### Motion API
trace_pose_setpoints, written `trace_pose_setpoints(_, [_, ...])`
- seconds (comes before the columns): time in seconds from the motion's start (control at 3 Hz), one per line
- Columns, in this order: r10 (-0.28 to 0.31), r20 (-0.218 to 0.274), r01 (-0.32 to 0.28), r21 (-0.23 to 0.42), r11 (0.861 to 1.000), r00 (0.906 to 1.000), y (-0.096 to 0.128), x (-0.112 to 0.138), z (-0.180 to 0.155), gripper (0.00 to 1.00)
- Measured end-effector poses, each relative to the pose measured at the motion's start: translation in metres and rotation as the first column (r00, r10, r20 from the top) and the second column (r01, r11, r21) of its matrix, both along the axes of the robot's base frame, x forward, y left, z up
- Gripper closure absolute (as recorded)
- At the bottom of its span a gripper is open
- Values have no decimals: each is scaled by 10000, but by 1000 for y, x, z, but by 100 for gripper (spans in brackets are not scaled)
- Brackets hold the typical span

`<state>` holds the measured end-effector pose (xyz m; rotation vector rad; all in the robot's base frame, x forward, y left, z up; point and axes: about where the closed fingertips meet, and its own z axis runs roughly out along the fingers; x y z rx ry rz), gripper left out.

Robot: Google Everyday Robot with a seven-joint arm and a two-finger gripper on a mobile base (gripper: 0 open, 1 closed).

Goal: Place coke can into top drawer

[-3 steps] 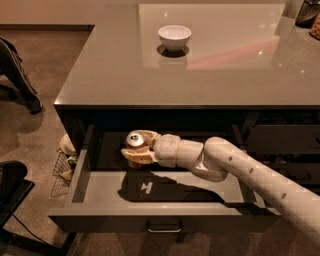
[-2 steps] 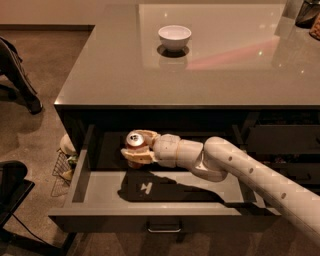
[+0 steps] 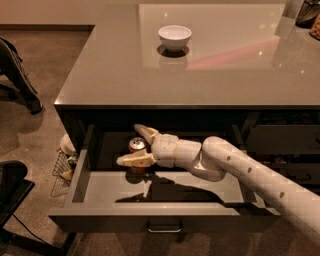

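The top drawer [image 3: 200, 189] is pulled open under the counter, grey inside, with a small silver handle [image 3: 164, 229] on its front panel. The coke can [image 3: 137, 151], red with a silver top, stands upright on the drawer floor at the back left. My gripper [image 3: 127, 144] reaches in from the right on the white arm. Its fingers [image 3: 134, 160] are spread open on either side of the can, one behind it and one in front, and do not squeeze it.
A white bowl [image 3: 174, 36] stands on the grey counter top [image 3: 225, 75]. A wire basket [image 3: 62, 167] sits on the floor left of the drawer. A dark chair [image 3: 10, 192] is at the lower left. Dark objects [image 3: 306, 12] stand at the counter's far right corner.
The gripper was shut on the can and held it in the drawer. Now the fingers have opened and the can stands on the drawer floor between them.
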<state>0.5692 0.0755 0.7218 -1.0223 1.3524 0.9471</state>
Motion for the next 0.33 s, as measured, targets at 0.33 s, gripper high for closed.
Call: trace_pose_setpoints(0.33, [5, 1, -5, 1, 10000, 10000, 0, 0, 0, 0])
